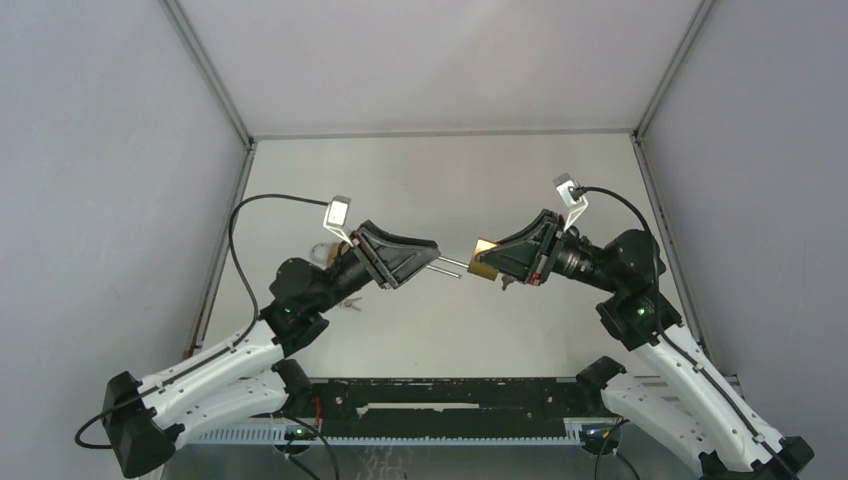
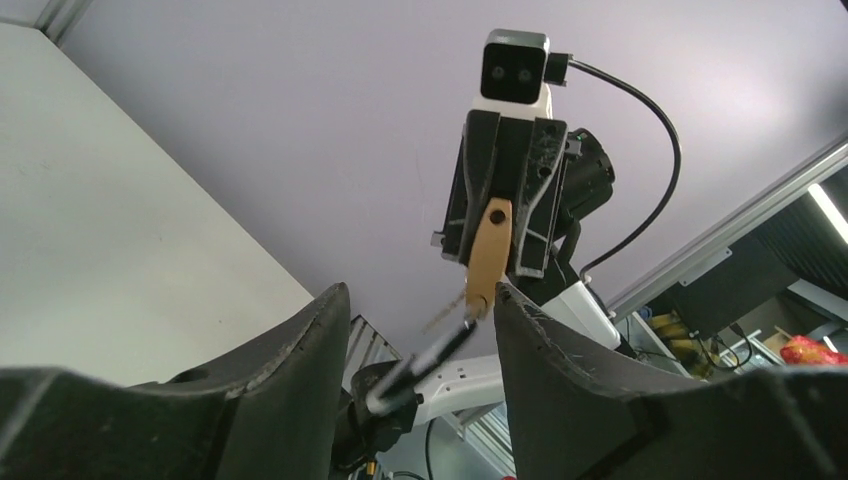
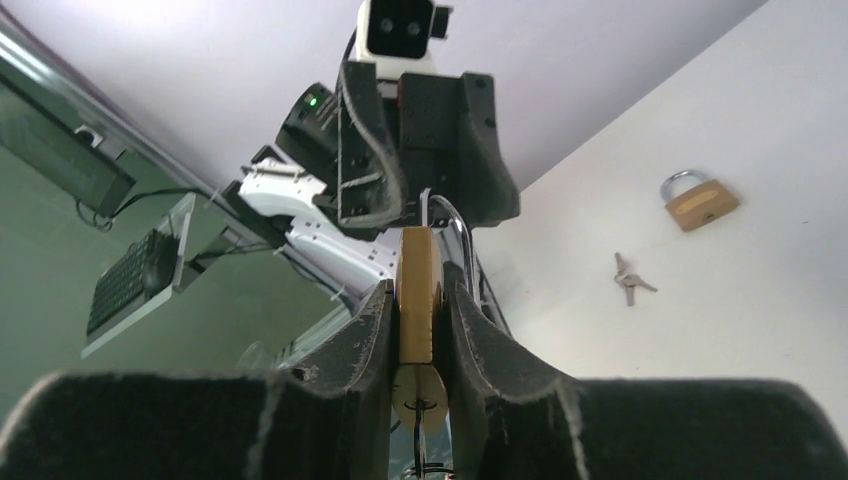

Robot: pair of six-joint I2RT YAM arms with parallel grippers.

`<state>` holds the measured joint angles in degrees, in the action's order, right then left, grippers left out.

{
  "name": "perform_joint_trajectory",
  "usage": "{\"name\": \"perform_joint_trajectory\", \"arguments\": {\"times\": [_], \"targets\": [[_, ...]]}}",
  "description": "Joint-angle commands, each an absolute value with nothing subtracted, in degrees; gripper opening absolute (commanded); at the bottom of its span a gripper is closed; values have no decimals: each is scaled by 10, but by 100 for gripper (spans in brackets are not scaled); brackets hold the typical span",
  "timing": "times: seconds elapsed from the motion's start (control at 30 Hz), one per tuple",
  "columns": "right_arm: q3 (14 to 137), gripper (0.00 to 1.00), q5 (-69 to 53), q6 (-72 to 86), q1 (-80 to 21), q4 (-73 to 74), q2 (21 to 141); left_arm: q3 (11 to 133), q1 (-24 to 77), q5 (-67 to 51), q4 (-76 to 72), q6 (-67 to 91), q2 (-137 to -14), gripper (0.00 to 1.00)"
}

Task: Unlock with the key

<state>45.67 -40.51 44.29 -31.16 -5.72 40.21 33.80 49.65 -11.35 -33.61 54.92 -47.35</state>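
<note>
The right pincer (image 1: 510,262) is clamped on the brass padlock (image 3: 417,285), holding it above the table (image 1: 430,180) with the shackle (image 1: 450,266) aimed at the other arm, probably to steady the lock. The left pincer (image 2: 420,300) has its jaws apart on either side of that shackle; contact is unclear. The keys (image 3: 628,278) lie on the table near a second padlock (image 3: 699,200), but another key sticks out of the held padlock.
</note>
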Motion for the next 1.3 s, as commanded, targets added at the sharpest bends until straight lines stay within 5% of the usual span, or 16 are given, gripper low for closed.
{"name": "perform_joint_trajectory", "arguments": {"times": [0.0,0.23,0.5,0.7,1.0,1.27], "targets": [[470,0,-364,460,-294,-99,382,361,496,-145,-342,531,-460,59],[470,0,-365,487,-285,-140,402,360,497,-194,-341,530,-469,57],[470,0,-359,444,-285,-93,397,373,497,-181,-315,542,-469,35],[470,0,-348,420,-282,-74,393,371,499,-156,-290,559,-470,34],[470,0,-305,417,-282,-23,395,378,499,-52,-147,502,-430,79],[441,0,-258,412,-282,16,402,373,497,27,-10,456,-381,88]]}}
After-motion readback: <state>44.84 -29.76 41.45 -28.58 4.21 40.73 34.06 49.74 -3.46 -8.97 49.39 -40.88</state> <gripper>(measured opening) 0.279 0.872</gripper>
